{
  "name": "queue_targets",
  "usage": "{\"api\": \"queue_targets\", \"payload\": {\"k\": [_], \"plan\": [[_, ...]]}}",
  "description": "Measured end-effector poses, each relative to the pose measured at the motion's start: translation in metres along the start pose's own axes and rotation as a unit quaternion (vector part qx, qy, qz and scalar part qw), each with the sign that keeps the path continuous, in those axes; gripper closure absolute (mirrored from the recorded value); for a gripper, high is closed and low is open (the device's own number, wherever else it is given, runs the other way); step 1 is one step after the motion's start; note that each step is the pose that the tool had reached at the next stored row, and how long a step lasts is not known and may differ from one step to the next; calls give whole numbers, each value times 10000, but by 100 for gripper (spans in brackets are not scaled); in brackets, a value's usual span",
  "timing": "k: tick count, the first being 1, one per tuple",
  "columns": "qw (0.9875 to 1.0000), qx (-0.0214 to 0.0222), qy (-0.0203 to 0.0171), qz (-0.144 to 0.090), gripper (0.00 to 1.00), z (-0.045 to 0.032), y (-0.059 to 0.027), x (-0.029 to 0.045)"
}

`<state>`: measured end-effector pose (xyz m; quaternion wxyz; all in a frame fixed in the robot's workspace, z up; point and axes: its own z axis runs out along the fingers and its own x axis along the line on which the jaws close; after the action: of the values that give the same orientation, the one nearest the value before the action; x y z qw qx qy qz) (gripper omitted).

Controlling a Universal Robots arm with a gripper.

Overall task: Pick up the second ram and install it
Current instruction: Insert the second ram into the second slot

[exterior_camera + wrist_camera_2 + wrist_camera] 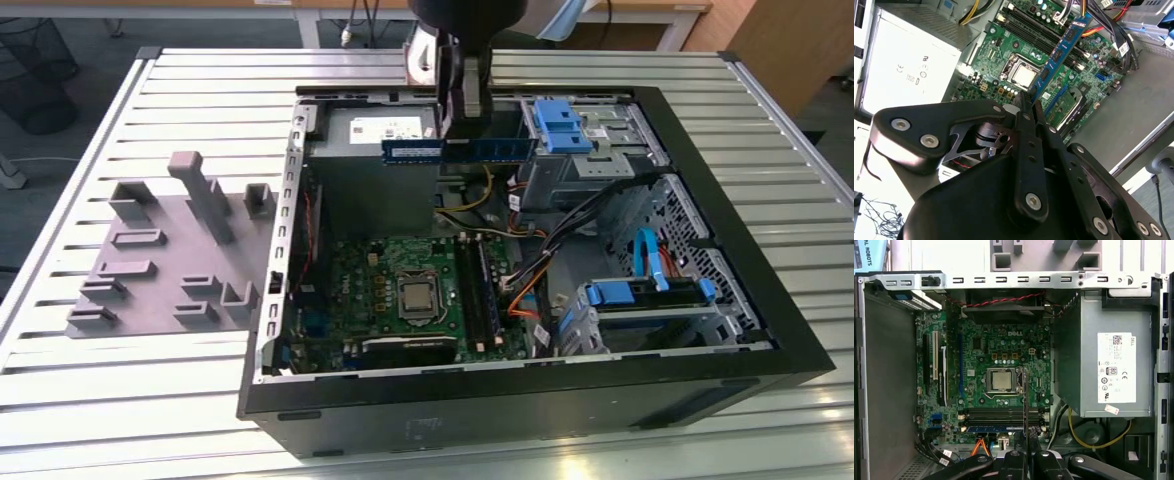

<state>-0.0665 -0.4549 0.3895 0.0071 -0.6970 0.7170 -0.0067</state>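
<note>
A: Blue-green stick, the second ram [461, 150]: location?
B: Exterior view: standing on its long edge above the open computer case [507, 390], apart from the motherboard [387, 265] below.
A: End effector [463, 128]?
B: Closed tight on the stick near its middle.
A: Other stock?
B: Grey tray [147, 290] on the tabletop [134, 395], beside the case, on the exterior view's left.

A white label [1116, 367] with small black print, a barcode and safety marks is stuck on the grey power supply box [1079, 340]. White maker's lettering [1004, 333] is printed on the green board [974, 360] near the processor [1002, 380]. The memory stick [1064, 50] carries a white sticker [1046, 94], its print too small to read. A pale blue sign [869, 252] with capital letters stands beyond the case wall
</note>
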Motion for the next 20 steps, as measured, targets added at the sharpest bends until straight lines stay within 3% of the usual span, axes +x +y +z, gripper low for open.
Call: {"api": "queue_targets", "payload": {"k": [5,9,15,20], "plan": [[9998,0,4,192,86,1,0,0],[9989,0,11,465,86,3,0,0],[9965,1,18,833,86,5,0,0],[9936,1,24,1132,86,7,0,0]]}}
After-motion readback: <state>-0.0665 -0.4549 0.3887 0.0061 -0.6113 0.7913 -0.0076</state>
